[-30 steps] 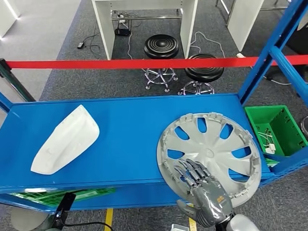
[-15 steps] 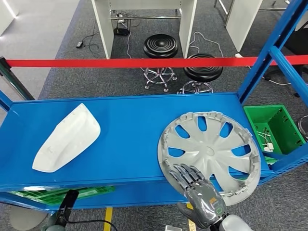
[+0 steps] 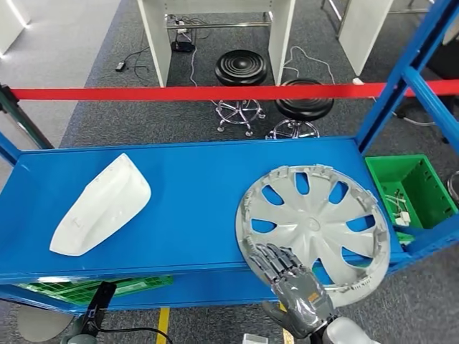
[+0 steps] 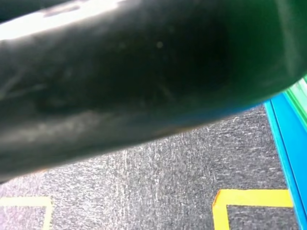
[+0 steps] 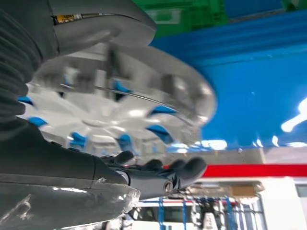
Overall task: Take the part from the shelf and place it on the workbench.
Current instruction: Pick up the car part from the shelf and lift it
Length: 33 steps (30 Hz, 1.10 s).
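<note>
Silver hubcap on blue shelf, right hand open over its near rim

The right hand hides the hubcap's near rim.

My blue shelf carries a white moulded part at its left; the grey wheel cover overhangs its front right edge.
</note>
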Available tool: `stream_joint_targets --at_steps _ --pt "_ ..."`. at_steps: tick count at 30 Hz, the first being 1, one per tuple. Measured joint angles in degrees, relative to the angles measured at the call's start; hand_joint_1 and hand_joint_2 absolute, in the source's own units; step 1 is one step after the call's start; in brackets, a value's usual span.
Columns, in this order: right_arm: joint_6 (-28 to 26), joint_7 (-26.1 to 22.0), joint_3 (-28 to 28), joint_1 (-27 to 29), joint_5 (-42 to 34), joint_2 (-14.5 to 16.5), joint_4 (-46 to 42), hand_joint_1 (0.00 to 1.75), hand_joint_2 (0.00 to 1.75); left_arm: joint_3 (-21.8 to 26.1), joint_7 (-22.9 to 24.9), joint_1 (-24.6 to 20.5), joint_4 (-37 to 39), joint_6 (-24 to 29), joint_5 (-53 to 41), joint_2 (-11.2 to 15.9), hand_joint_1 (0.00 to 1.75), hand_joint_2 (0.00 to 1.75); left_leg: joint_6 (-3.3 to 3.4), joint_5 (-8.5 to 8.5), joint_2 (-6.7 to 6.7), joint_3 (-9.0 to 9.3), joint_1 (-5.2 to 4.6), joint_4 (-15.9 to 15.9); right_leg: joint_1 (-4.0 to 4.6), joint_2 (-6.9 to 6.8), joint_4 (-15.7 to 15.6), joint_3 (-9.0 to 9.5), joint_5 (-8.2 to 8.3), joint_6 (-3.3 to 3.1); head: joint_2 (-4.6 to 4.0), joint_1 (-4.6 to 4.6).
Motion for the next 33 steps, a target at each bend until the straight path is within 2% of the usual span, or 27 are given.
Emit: stream_joint_targets --at_steps 2,3,4,7,8,9,10,12,13,15,17,18,19,20,22,23,24,25,27,28,29,32,33 --pt "0.51 1.15 -0.01 -0.1 0.87 -0.01 0.31 0.0 1.75 0.0 -0.05 -0.01 0.0 -0.07 0.15 -0.04 0.0 0.0 -0.6 -0.19 0.04 -0.15 0.15 0.15 -0.03 0.04 0.01 -0.18 0.16 -0.71 0.0 -0.07" --pt "0.65 1.85 -0.03 -0.17 1.45 -0.01 0.46 0.0 1.75 0.0 -0.1 -0.03 0.0 -0.1 0.26 -0.1 0.0 0.0 -0.9 -0.91 0.07 -0.54 0.2 1.03 -0.11 0.02 -0.08 -0.17 0.24 -1.1 0.0 -0.16" --pt "0.63 2.6 -0.06 -0.22 2.07 0.0 0.57 0.0 1.75 0.0 -0.17 -0.06 0.0 -0.12 0.39 -0.16 0.0 0.0 -1.17 -2.28 0.1 -1.48 0.22 3.13 -0.22 -0.02 -0.19 -0.13 0.33 -1.43 0.0 -0.25" --pt "0.15 4.96 -0.1 0.02 3.99 0.03 0.85 0.0 1.75 0.05 -0.33 -0.02 0.0 -0.13 0.64 -0.23 0.0 0.0 -1.61 -7.29 0.14 -6.52 0.24 13.95 -0.25 -0.13 -0.21 -0.18 0.3 -1.86 0.0 -0.43" --pt "-0.11 5.71 -0.11 0.22 4.47 0.04 0.92 0.0 1.75 0.08 -0.38 0.07 0.0 -0.13 0.73 -0.23 0.0 0.0 -1.63 -7.6 0.14 -7.55 0.24 16.0 -0.25 -0.13 -0.21 -0.17 0.3 -1.88 0.0 -0.45" --pt "-0.4 6.43 -0.14 0.46 4.8 0.05 0.97 0.0 1.75 0.11 -0.46 0.14 0.0 -0.13 0.84 -0.23 0.0 0.0 -1.59 -6.72 0.14 -7.58 0.24 15.85 -0.26 -0.11 -0.21 -0.14 0.29 -1.87 0.0 -0.45" --pt "-0.69 7.05 -0.18 0.68 4.99 0.06 0.99 0.0 1.75 0.14 -0.55 0.18 0.0 -0.12 0.93 -0.22 0.0 0.0 -1.51 -4.91 0.14 -6.55 0.25 13.52 -0.28 -0.09 -0.2 -0.08 0.28 -1.85 0.0 -0.44" --pt "-1.27 8.09 -0.38 1.12 5.05 0.08 1.0 0.0 1.75 0.16 -0.72 0.15 0.0 -0.1 1.09 -0.19 0.0 0.0 -1.33 -1.02 0.15 -2.87 0.25 5.72 -0.18 -0.04 -0.09 0.01 0.15 -1.6 0.0 -0.47" --pt "-1.52 8.49 -0.56 1.34 5.04 0.09 0.99 0.0 1.75 0.17 -0.76 0.11 0.0 -0.09 1.12 -0.17 0.0 0.0 -1.16 -0.08 0.11 -1.46 0.25 2.71 -0.06 -0.01 -0.01 -0.05 0.09 -1.37 0.0 -0.46" --pt "-1.9 9.16 -0.96 1.81 4.97 0.09 0.91 0.0 1.75 0.25 -0.83 0.16 0.0 -0.02 1.17 -0.17 0.0 0.0 -0.68 0.04 0.01 -0.47 0.15 0.3 0.16 0.05 -0.02 -0.2 0.14 -0.81 0.0 -0.46" --pt "-2.13 9.67 -1.19 2.22 4.81 0.1 0.8 0.0 1.75 0.49 -0.87 0.29 0.0 0.04 1.19 -0.2 0.0 0.0 0.0 0.14 0.01 -0.53 0.22 0.13 0.06 0.04 -0.12 -0.28 0.1 -0.27 0.0 -0.47" --pt "-2.26 9.9 -1.3 2.41 4.75 0.11 0.74 0.0 1.75 0.64 -0.9 0.33 0.0 0.05 1.19 -0.23 0.0 0.0 0.38 0.19 0.04 -0.48 0.31 0.05 0.03 -0.01 0.57 -0.62 -0.48 0.02 0.0 -0.35" --pt "-2.38 10.12 -1.42 2.58 4.72 0.12 0.68 0.0 1.75 0.79 -0.92 0.32 0.0 0.07 1.19 -0.24 0.0 0.0 0.72 0.24 0.07 -0.44 0.44 -0.02 0.0 -0.07 2.45 -1.53 -1.68 0.3 0.0 -0.19" --pt "-2.46 10.36 -1.52 2.76 4.71 0.13 0.63 0.0 1.75 0.92 -0.94 0.32 0.0 0.11 1.19 -0.22 0.0 0.0 0.98 0.23 0.11 -0.41 0.49 -0.04 -0.04 -0.14 5.59 -3.03 -3.4 0.54 0.0 -0.05" --pt "-2.55 10.74 -1.64 3.08 4.65 0.14 0.63 0.0 1.75 1.13 -0.96 0.38 0.0 0.18 1.19 -0.14 0.0 0.0 1.27 0.17 0.15 -0.41 0.42 -0.04 -0.13 -0.19 13.47 -6.77 -6.82 0.86 0.0 0.14" --pt "-2.55 10.91 -1.65 3.27 4.59 0.14 0.65 0.0 1.75 1.19 -0.96 0.41 0.0 0.2 1.19 -0.12 0.0 0.0 1.3 0.15 0.15 -0.39 0.37 -0.04 -0.16 -0.19 15.93 -7.96 -7.39 0.91 0.0 0.13" --pt "-2.55 11.04 -1.66 3.44 4.53 0.14 0.67 0.0 1.75 1.22 -0.96 0.43 0.0 0.2 1.19 -0.13 0.0 0.0 1.3 0.13 0.14 -0.34 0.34 -0.03 -0.17 -0.19 16.26 -8.14 -6.86 0.9 0.0 0.13" --pt "-2.54 11.19 -1.66 3.55 4.46 0.14 0.69 0.0 1.75 1.23 -0.96 0.44 0.0 0.2 1.19 -0.16 0.0 0.0 1.26 0.1 0.11 -0.24 0.35 -0.03 -0.17 -0.2 14.2 -7.12 -5.3 0.83 0.0 0.13" --pt "-2.51 11.39 -1.73 3.6 4.42 0.14 0.73 0.0 1.75 1.26 -0.96 0.44 0.0 0.2 1.19 -0.2 0.0 0.0 0.99 -0.06 0.03 0.0 0.3 0.01 -0.2 -0.2 6.21 -3.02 -1.63 0.67 0.0 0.14" --pt "-2.49 11.44 -1.78 3.58 4.38 0.15 0.74 0.0 1.75 1.28 -0.96 0.43 0.0 0.2 1.19 -0.2 0.0 0.0 0.75 -0.13 0.0 0.01 0.19 0.09 -0.2 -0.16 2.83 -1.21 -0.6 0.53 0.0 0.11" --pt "-2.48 11.5 -1.83 3.61 4.31 0.17 0.77 0.0 1.75 1.29 -0.96 0.43 0.0 0.2 1.19 -0.19 0.0 0.0 0.47 -0.12 -0.02 -0.05 0.07 0.14 -0.19 -0.1 0.84 -0.16 -0.23 0.37 0.0 0.05" --pt "-2.4 11.76 -1.88 3.83 3.68 0.21 0.86 0.0 1.75 1.33 -0.96 0.42 0.0 0.2 1.19 -0.15 0.0 0.0 -0.4 -0.04 -0.03 -0.26 0.11 0.18 -0.1 0.02 0.14 0.06 -0.24 -0.5 0.0 -0.06" --pt "-2.38 11.85 -1.9 3.84 3.51 0.22 0.88 0.0 1.75 1.33 -0.96 0.43 0.0 0.2 1.19 -0.17 0.0 0.0 -0.69 -0.48 0.0 -0.44 0.16 0.62 -0.16 0.01 0.06 0.09 -0.16 -0.88 0.0 -0.14"
